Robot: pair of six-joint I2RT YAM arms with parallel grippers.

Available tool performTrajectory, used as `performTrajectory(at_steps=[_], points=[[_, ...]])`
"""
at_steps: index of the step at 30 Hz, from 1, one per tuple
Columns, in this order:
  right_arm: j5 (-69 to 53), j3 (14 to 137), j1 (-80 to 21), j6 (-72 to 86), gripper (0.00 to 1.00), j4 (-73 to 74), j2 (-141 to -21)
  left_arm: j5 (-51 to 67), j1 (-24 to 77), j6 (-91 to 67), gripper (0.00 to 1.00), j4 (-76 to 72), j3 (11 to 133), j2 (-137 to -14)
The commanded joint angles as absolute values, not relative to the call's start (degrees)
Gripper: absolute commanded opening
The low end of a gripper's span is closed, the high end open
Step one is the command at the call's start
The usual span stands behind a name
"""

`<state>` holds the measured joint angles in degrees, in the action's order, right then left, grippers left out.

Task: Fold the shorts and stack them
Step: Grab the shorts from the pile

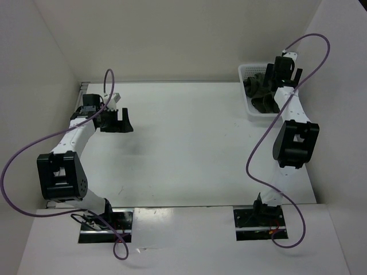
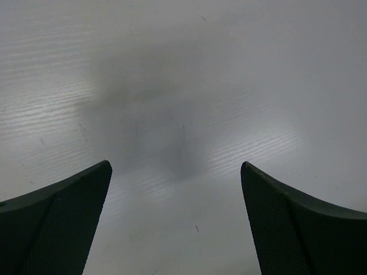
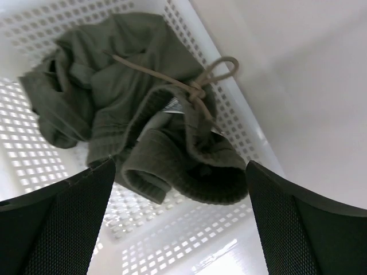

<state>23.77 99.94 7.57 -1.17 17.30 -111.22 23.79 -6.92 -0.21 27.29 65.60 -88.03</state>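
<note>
Though overhead blurs them, wrist view shows shorts (image 3: 126, 97) bunched in basket (image 3: 232, 114) | left gripper (image 2: 176, 164), right gripper (image 3: 180, 165): fingers spread, empty.

shorts (image 3: 132, 109) in basket (image 3: 34, 154), basket on table (image 1: 189, 149), far right corner

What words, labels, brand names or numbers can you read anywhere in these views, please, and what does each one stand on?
None: no view shows any readable text.
The shorts, the white basket and the table show no print, label or number.
The arms in the overhead view carry no legible marking; anything there is too small to tell.
</note>
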Motion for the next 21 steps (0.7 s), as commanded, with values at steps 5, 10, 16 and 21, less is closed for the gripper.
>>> performTrajectory(at_steps=[5,10,16,21], points=[[23.91,103.62,8.17,1.75,0.99,20.83,-118.64,21.97,-7.12,0.0,1.0,27.77,64.78,-85.08],[21.88,104.24,8.17,2.29,0.99,22.24,-121.2,21.45,-7.12,0.0,1.0,27.77,64.16,-85.08],[25.39,104.93,8.17,2.9,0.94,22.24,-124.19,21.97,-7.12,0.0,1.0,27.77,63.63,-84.55],[28.47,105.47,8.17,4.48,0.16,22.24,-123.32,21.97,-7.12,0.0,1.0,27.77,63.63,-84.02]])
